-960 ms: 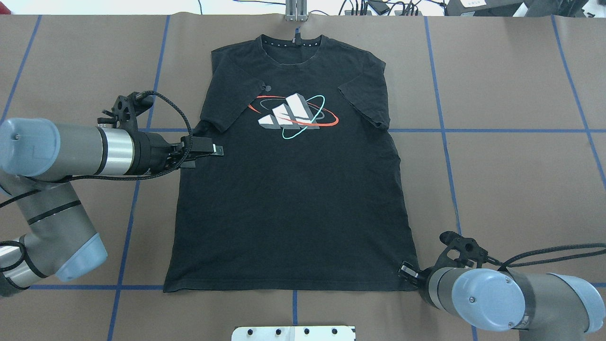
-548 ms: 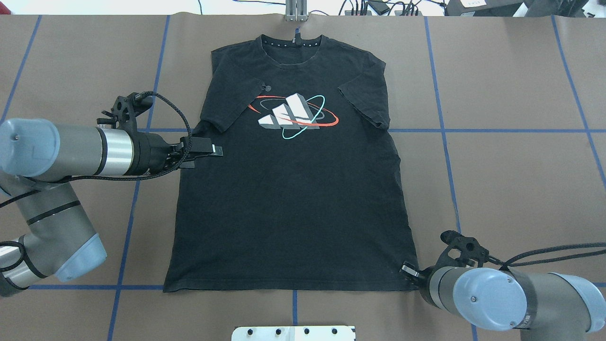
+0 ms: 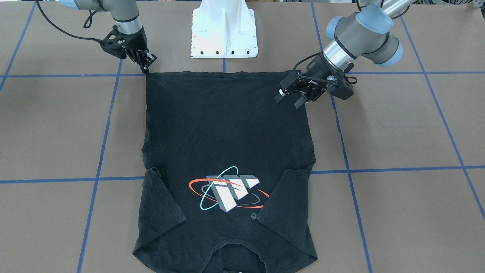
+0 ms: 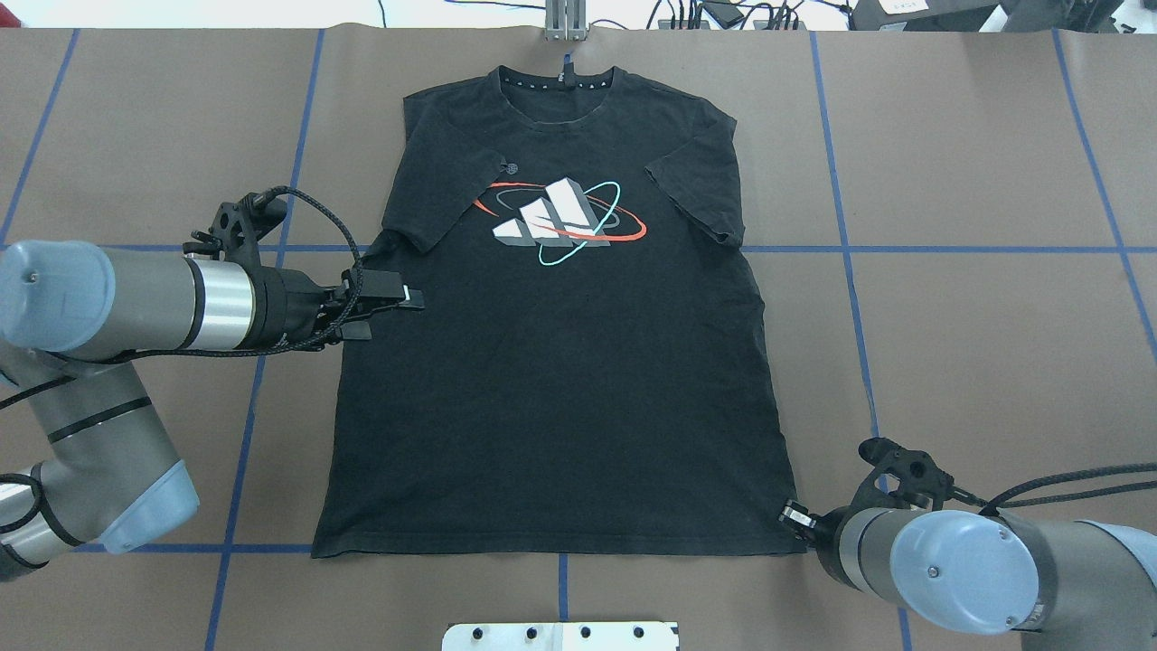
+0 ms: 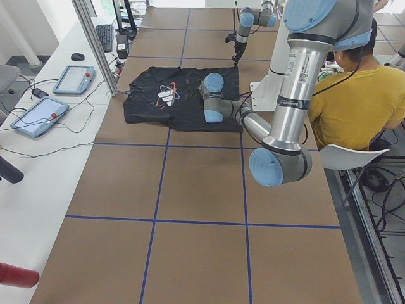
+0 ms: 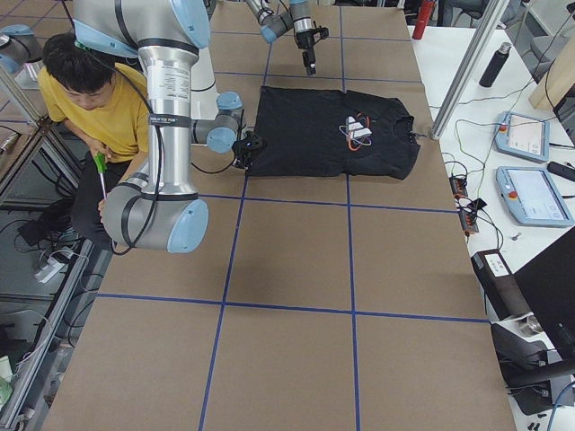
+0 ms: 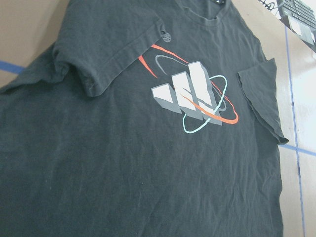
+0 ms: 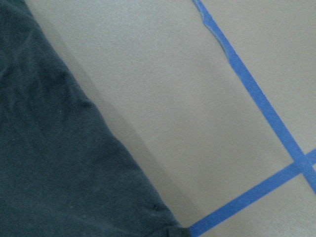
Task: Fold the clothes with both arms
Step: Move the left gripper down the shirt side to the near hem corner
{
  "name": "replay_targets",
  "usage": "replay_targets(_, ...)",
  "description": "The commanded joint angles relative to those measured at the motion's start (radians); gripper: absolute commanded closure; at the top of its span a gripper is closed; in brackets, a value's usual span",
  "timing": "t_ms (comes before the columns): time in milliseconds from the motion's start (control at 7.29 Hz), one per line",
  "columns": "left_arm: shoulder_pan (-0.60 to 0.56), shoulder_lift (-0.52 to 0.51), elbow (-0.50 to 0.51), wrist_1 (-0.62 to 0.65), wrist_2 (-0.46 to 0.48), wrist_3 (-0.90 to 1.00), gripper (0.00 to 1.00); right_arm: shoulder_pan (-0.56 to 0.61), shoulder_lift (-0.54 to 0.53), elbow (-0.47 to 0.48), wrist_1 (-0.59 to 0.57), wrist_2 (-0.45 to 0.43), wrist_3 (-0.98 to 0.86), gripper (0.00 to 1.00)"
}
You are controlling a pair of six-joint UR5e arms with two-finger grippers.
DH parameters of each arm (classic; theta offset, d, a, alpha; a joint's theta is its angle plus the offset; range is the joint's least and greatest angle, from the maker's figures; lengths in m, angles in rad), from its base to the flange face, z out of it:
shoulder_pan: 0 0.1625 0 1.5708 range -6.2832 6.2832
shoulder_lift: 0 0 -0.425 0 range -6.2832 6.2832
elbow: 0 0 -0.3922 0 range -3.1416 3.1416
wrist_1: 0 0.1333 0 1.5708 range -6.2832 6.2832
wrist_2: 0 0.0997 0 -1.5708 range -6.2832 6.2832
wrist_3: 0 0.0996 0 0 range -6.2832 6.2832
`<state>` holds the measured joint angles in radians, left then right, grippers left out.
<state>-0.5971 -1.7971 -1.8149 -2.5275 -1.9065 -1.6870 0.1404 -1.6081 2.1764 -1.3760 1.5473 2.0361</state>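
The black T-shirt (image 4: 560,389) lies flat on the brown table, logo print (image 4: 559,221) up, both sleeves folded inward, collar at the far side. It also shows in the front view (image 3: 227,129) and the left wrist view (image 7: 148,158). My left gripper (image 4: 398,315) is open and empty, held well above the shirt's left side edge below the sleeve; its two fingers stand apart in the front view (image 3: 288,101). My right gripper (image 4: 788,515) looks shut, its tip at the shirt's near right hem corner (image 3: 146,69). The right wrist view shows that hem edge (image 8: 49,173) lying flat on the table.
The white base mount (image 3: 223,34) stands at the near table edge between the arms. Blue tape lines (image 4: 845,249) cross the brown table cover. A metal post (image 4: 565,23) stands just beyond the collar. An operator in yellow (image 5: 354,95) sits behind the robot.
My left gripper has shifted slightly toward the robot along the shirt's left edge. My right gripper has barely moved and is still at the hem corner. The shirt has not moved.
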Motion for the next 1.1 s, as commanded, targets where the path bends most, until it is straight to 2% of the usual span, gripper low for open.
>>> replay_targets(0, 0.130, 0.060, -0.111, 0.120, 0.091, -0.135, 0.01, -0.002, -0.012, 0.020, -0.002, 0.001, 0.000, 1.00)
replay_targets(137, 0.147, 0.058, -0.165, 0.253, 0.116, -0.135, 0.01, -0.005, -0.007, 0.013, -0.005, 0.002, 0.000, 0.70)
replay_targets(274, 0.151, 0.059, -0.167, 0.263, 0.116, -0.135, 0.01, -0.011, -0.004, 0.002, -0.008, 0.001, 0.000, 0.43)
replay_targets(411, 0.154, 0.059, -0.169, 0.268, 0.116, -0.138, 0.01, -0.021, -0.006, -0.010, -0.009, -0.003, 0.001, 0.26)
replay_targets(548, 0.155, 0.061, -0.169, 0.268, 0.116, -0.138, 0.01, -0.033, 0.002, -0.021, -0.009, -0.034, 0.001, 0.26)
replay_targets(960, 0.161, 0.064, -0.169, 0.271, 0.116, -0.138, 0.01, -0.047, 0.013, -0.044, -0.009, -0.047, 0.001, 0.29)
